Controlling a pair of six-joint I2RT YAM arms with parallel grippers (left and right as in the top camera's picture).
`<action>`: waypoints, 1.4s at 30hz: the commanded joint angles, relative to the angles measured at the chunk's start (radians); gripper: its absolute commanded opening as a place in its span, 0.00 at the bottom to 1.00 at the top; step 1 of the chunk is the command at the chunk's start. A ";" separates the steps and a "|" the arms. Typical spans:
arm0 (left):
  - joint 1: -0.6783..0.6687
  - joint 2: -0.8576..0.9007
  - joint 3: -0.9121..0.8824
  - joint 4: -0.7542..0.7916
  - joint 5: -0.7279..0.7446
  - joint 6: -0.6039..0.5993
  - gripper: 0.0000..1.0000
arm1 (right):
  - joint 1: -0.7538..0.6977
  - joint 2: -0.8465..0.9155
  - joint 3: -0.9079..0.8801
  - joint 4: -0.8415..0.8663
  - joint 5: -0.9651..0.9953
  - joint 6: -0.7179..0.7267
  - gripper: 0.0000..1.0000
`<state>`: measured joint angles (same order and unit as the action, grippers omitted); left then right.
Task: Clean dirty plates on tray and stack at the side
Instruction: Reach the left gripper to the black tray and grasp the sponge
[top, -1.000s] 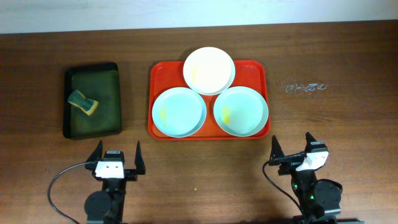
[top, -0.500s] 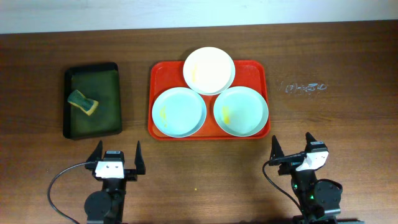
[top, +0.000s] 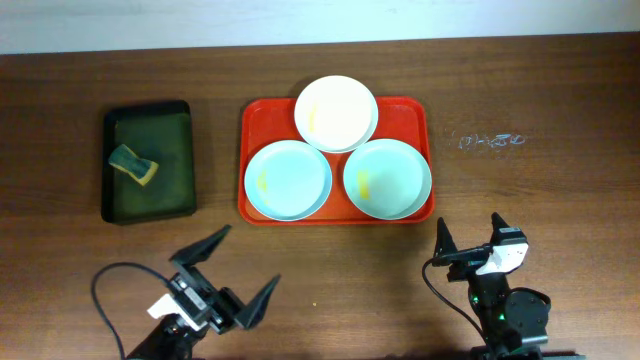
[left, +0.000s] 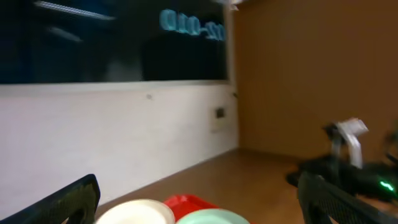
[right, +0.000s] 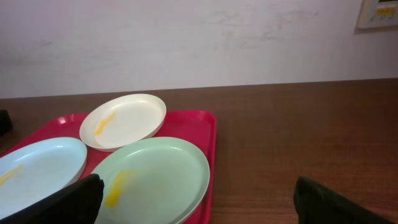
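The red tray (top: 410, 112) lies at the table's middle. On it are a white plate (top: 336, 113) at the back, a pale blue-green plate (top: 288, 179) front left and another (top: 387, 178) front right, each with a yellowish smear. My left gripper (top: 232, 262) is open and empty at the front left, turned toward the right. My right gripper (top: 468, 235) is open and empty, just in front of the tray's right corner. The right wrist view shows the right plate (right: 152, 177), the white plate (right: 124, 121) and the left plate (right: 37, 168). The left wrist view is blurred and shows plate rims (left: 211, 218).
A dark green-black tray (top: 175, 190) lies at the left with a green and yellow sponge (top: 134, 165) in it. Chalk-like scribbles (top: 488, 140) mark the table right of the red tray. A wall runs behind the table.
My left gripper has swung from facing straight ahead to pointing toward the right, and its arm has shifted. The right arm, plates and sponge have not moved.
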<state>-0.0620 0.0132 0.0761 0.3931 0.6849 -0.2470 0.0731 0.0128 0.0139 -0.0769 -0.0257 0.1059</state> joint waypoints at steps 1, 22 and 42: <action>-0.001 0.131 0.239 -0.207 -0.238 0.166 0.99 | 0.005 -0.007 -0.008 -0.002 0.008 0.007 0.98; 0.277 1.828 1.815 -1.531 -0.801 -0.056 0.99 | 0.005 -0.007 -0.008 -0.002 0.008 0.008 0.98; 0.330 2.290 1.813 -1.374 -0.776 -0.240 0.89 | 0.005 -0.007 -0.008 -0.002 0.008 0.007 0.98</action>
<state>0.2565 2.2837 1.8721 -0.9821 -0.1024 -0.4316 0.0731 0.0139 0.0128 -0.0750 -0.0231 0.1059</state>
